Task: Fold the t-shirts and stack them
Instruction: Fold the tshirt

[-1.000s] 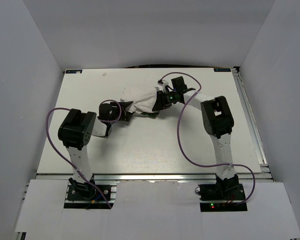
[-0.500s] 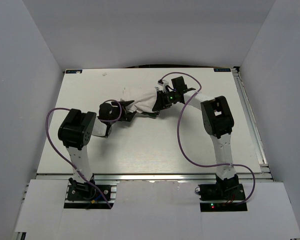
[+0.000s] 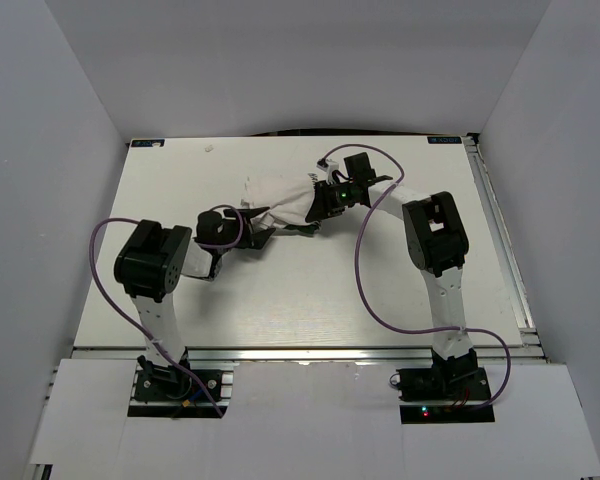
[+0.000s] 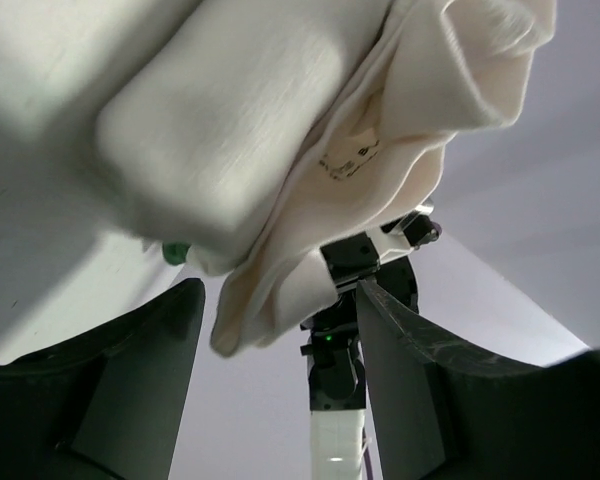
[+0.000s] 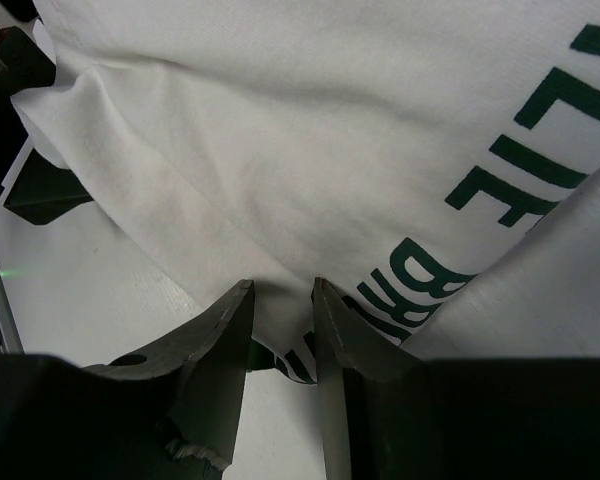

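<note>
A white t-shirt [image 3: 280,203] with green lettering lies bunched on the far middle of the table, stretched between my two grippers. My left gripper [image 3: 258,233] is at its left end. In the left wrist view the shirt [image 4: 230,130] hangs over and between the fingers of that gripper [image 4: 280,290], which stand wide apart and do not clamp it. My right gripper [image 3: 317,207] is at the shirt's right end. In the right wrist view it [image 5: 280,285] is pinched on a fold of the shirt [image 5: 310,130] near the green print [image 5: 540,130].
The white table [image 3: 280,300] is walled by white panels on the left, back and right. Purple cables loop beside both arms. The right arm's wrist [image 4: 335,350] shows between the left fingers, close beyond the cloth.
The left wrist has shifted slightly toward the near left. The shirt's left end now shows more, spread a little farther back. The right gripper has hardly moved.
</note>
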Robot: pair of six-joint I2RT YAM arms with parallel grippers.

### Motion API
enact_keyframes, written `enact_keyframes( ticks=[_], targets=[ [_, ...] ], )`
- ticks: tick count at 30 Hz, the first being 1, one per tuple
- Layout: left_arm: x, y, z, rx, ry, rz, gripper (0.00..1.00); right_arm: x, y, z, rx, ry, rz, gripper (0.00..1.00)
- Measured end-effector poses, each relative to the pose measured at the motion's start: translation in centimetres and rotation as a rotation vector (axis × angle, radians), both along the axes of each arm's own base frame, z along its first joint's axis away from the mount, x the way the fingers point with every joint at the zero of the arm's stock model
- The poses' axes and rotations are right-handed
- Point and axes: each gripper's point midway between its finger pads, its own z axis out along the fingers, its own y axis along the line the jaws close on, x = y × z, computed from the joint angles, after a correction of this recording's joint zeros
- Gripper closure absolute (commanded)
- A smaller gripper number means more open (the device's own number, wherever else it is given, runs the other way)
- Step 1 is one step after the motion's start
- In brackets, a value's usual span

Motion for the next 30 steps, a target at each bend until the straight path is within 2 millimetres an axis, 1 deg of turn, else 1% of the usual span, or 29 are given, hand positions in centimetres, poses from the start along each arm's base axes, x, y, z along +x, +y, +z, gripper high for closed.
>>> enact_keyframes(
  ticks=[5,8,13,16,17,20,23,30],
  targets=[
    [-1.0,0.7,-0.2,0.010,0.008,-0.007,0.27,0.0,0.0,0.0,0.000,0.000,0.000,0.63],
    [-1.0,1.1,-0.3,0.014,0.006,-0.002,0.28,0.0,0.0,0.0,0.000,0.000,-0.001,0.63],
    [-1.0,1.2,-0.3,0.014,0.008,-0.009,0.30,0.0,0.0,0.0,0.000,0.000,-0.001,0.63],
    [-0.6,1.0,-0.2,0.011,0.007,-0.015,0.33,0.0,0.0,0.0,0.000,0.000,-0.001,0.63],
    [-0.4,1.0,-0.1,0.011,0.004,-0.015,0.36,0.0,0.0,0.0,0.000,0.000,-0.001,0.63],
    [0.0,0.9,0.4,0.008,-0.006,-0.017,0.41,0.0,0.0,0.0,0.000,0.000,-0.001,0.63],
    [0.3,0.8,0.6,0.005,-0.014,-0.018,0.50,0.0,0.0,0.0,0.000,0.001,-0.002,0.63],
    [0.4,0.7,0.5,0.004,-0.012,-0.020,0.58,0.0,0.0,0.0,0.000,0.001,-0.002,0.62]
  ],
)
